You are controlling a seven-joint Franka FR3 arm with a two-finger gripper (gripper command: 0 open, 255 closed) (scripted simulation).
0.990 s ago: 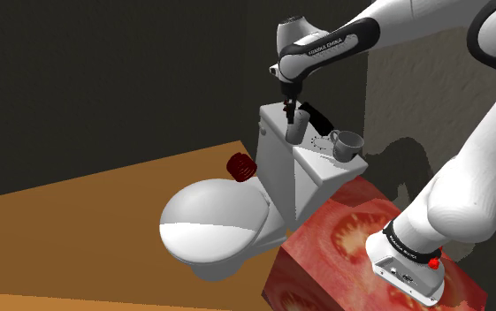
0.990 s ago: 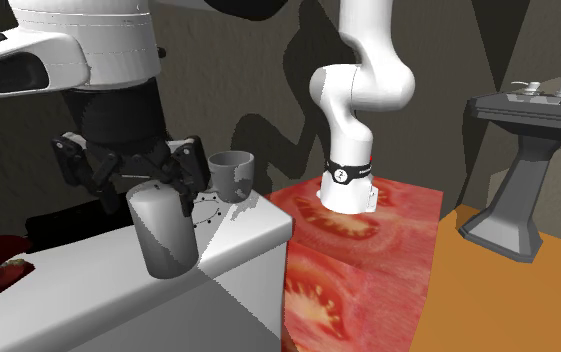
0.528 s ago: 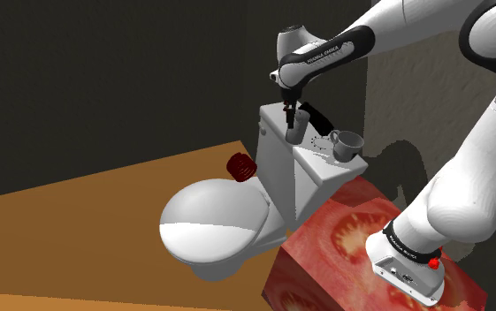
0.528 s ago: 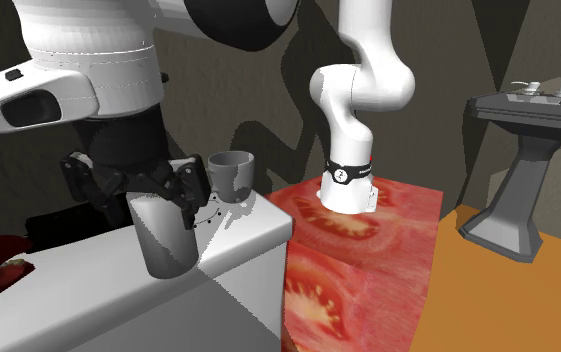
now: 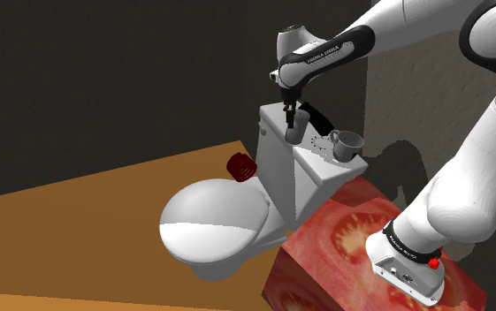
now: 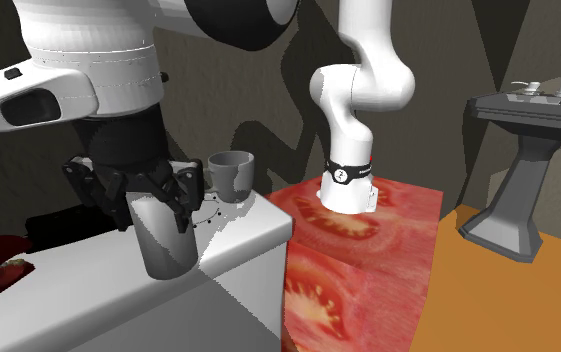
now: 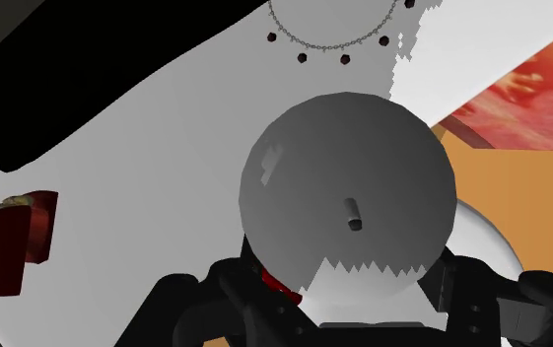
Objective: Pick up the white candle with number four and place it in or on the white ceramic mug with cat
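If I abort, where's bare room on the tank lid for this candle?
Widest bare stretch of tank lid: between candle and dark red object. Smaller patch: the lid corner beside the mug, toward the stand. Crowded between candle and mug, where a bead chain lies.

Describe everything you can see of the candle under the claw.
The candle is a plain grey-white cylinder with a short dark wick stub at the centre of its flat top. No number is visible on it. It stands upright on the white toilet tank lid, near the grey mug but apart from it. The black claw appears to clasp its upper end from above.
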